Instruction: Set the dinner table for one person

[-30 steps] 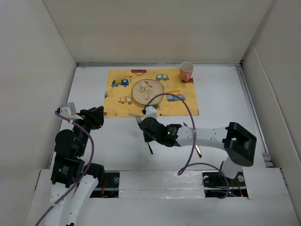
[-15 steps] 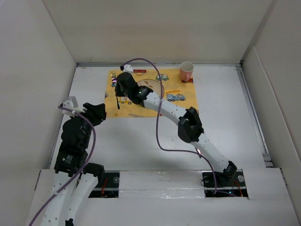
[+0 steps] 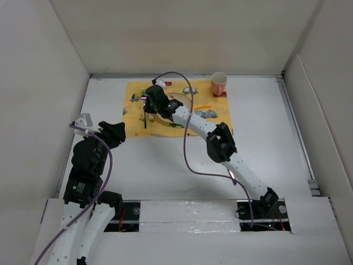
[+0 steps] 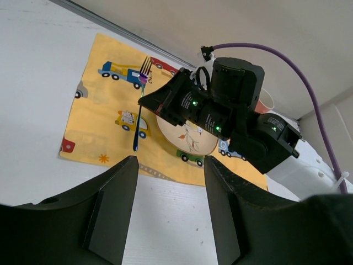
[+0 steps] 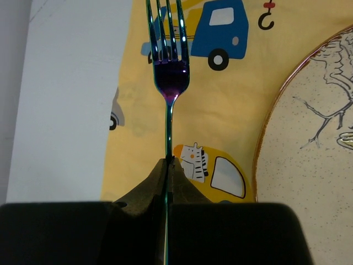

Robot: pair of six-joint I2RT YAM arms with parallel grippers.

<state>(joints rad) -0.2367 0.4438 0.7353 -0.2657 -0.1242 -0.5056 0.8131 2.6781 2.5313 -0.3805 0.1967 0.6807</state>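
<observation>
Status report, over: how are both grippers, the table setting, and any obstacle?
Right gripper shut on the fork, over the placemat left of the plate. Left gripper open, empty. Dinner table has plate and mug on placemat. No obstacle seen.

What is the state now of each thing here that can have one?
Fork: gripped by its handle in the right gripper, over the placemat left of the plate.
Right gripper: shut on the fork.
Left gripper: open, empty.
Plate: flat on the placemat, no food.
Cup: upright on the placemat's far right corner.
Placemat: spread flat on the table.
</observation>
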